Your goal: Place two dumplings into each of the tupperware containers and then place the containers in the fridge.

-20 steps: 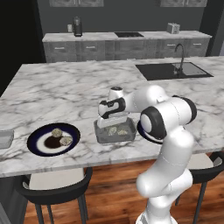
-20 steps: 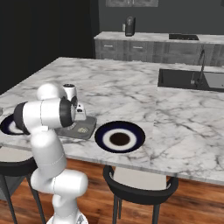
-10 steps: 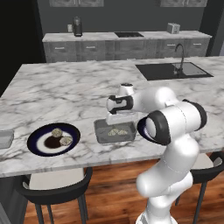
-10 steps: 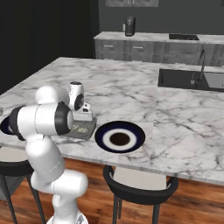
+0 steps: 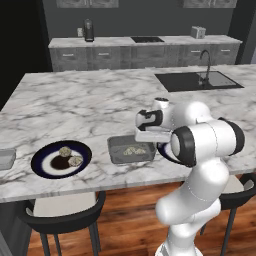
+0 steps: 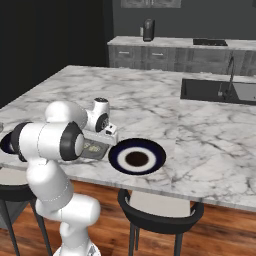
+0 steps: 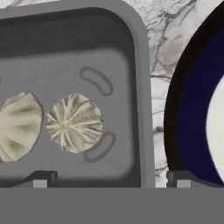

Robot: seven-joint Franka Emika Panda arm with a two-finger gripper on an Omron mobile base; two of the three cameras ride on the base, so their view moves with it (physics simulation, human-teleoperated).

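Below my wide-open, empty pincer (image 7: 109,177), two pale pleated dumplings (image 7: 74,122) sit in the shallow grey see-through tupperware tray (image 7: 141,87), side by side along its 9-to-3 axis.

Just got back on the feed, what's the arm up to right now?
The arm is over the marble island with its pincer open and empty, hanging above one tupperware container. That container already holds two dumplings, side by side. On the plate to the left, two more dumplings sit by its dark brown centre. A second container sits at the island's far left edge; its contents can't be seen. Another blue plate lies beside the filled container.
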